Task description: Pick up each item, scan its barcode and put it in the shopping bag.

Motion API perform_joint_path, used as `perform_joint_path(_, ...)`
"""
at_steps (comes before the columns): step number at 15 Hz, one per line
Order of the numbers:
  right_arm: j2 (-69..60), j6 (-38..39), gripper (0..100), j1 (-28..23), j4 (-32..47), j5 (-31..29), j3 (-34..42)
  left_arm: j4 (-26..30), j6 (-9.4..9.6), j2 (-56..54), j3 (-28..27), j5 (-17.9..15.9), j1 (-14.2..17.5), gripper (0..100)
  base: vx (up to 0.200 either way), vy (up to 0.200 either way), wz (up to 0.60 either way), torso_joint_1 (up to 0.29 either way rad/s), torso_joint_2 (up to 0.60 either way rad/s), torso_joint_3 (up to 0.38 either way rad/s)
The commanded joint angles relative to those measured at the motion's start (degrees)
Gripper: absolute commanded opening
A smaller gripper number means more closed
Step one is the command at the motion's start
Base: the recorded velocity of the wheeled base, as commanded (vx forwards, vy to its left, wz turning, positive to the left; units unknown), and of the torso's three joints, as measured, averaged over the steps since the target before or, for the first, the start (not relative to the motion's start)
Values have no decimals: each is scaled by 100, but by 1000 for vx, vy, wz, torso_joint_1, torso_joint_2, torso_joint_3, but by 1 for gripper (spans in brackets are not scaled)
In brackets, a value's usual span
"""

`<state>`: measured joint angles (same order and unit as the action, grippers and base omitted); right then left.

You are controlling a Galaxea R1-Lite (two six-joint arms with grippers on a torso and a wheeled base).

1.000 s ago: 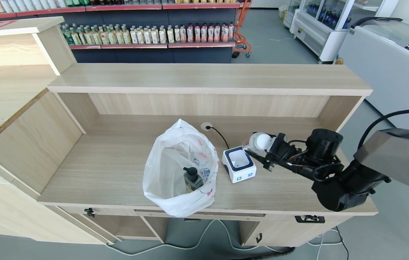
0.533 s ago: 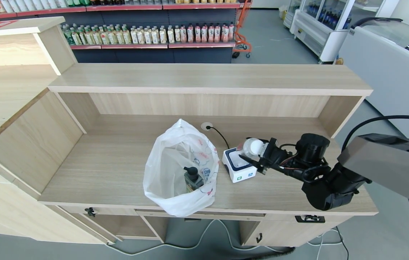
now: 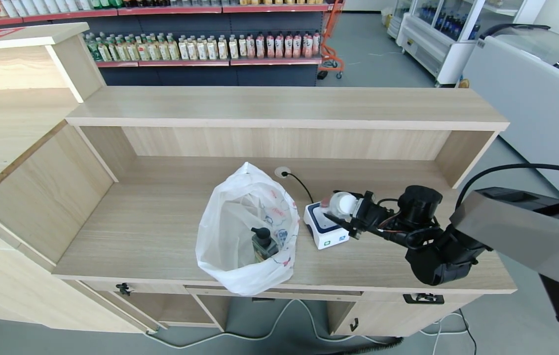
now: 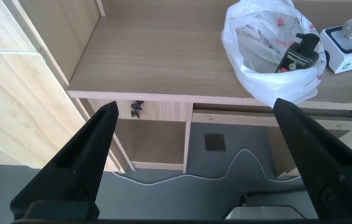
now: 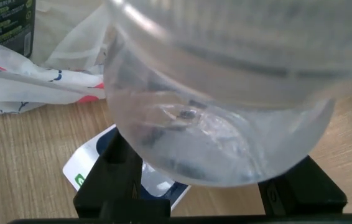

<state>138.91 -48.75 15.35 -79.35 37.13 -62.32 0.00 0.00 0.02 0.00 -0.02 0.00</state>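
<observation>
your right gripper [image 3: 335, 206], jaws clenched on the clear bottle [image 3: 344, 202], holds it over the scanner [image 3: 327, 237], likely to show its barcode; left gripper [image 4: 194, 109] jaws released.

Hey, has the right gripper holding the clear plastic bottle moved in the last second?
Yes. The right gripper carried the clear plastic bottle leftward, from beside the white box-shaped barcode scanner to above its far right corner.

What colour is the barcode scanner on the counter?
Scanner: white body with a dark blue top frame; best seen in the head view.
</observation>
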Motion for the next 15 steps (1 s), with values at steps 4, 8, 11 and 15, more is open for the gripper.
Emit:
perform_joint_path(4,286,-3,0,12,25,-4,-395,0,0,-2,0,2,0,100,0,0,0,0,0,0)
perform_joint_path(8,356,-12,0,47,16,-4,-404,0,-9,-2,0,2,0,100,0,0,0,0,0,0)
perform_joint_path(11,347,-12,0,47,16,-4,-404,0,-9,-2,0,2,0,100,0,0,0,0,0,0)
perform_joint_path(15,286,6,0,30,16,-13,-430,0,-9,-2,0,2,0,100,0,0,0,0,0,0)
